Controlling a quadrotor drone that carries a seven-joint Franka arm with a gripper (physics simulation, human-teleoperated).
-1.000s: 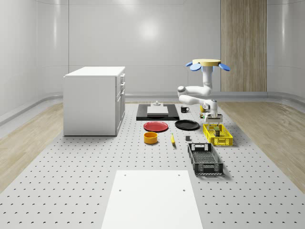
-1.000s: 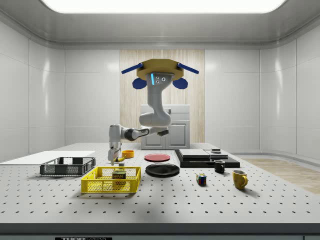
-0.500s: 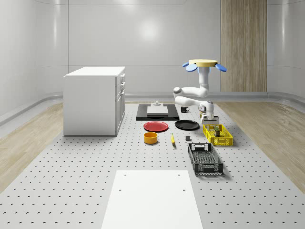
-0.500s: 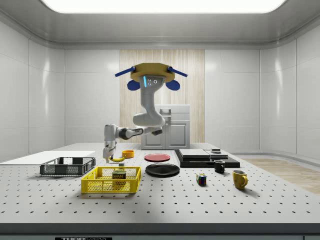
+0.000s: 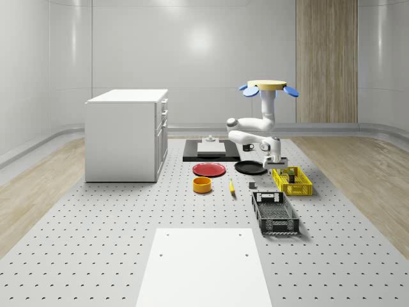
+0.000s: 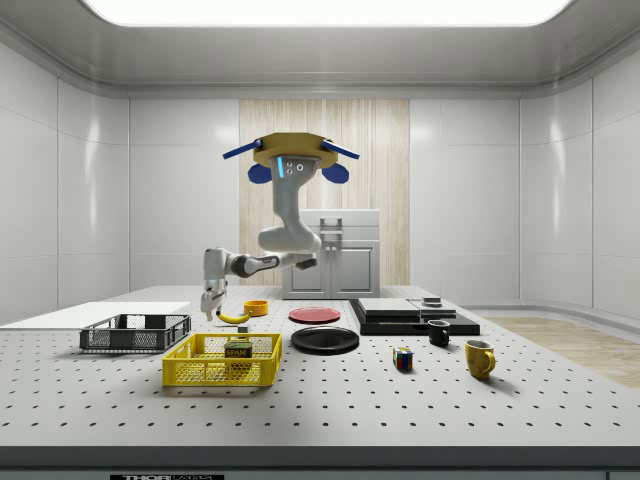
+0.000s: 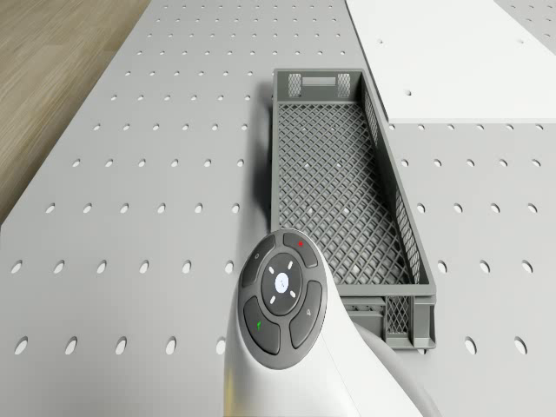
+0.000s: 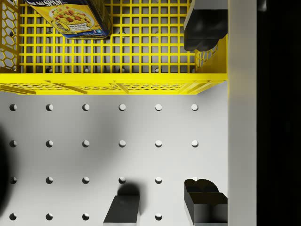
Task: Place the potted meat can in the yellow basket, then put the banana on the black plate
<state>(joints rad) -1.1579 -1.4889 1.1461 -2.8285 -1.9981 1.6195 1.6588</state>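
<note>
I see the drone (image 5: 268, 86) hovering right of centre, its empty gripper (image 8: 205, 110) wide open over bare pegboard beside the yellow mesh basket's (image 8: 113, 82) rim, blue-labelled potted meat can (image 8: 75, 18) inside, curved yellow banana (image 5: 231, 187) mid-frame near the black plate (image 5: 250, 167).

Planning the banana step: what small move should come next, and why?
Probably carry the open gripper over to the yellow banana: the blue potted meat can already lies in the yellow mesh basket, the banana lies untouched on the perforated table, and the drone hovers near the basket.
</note>
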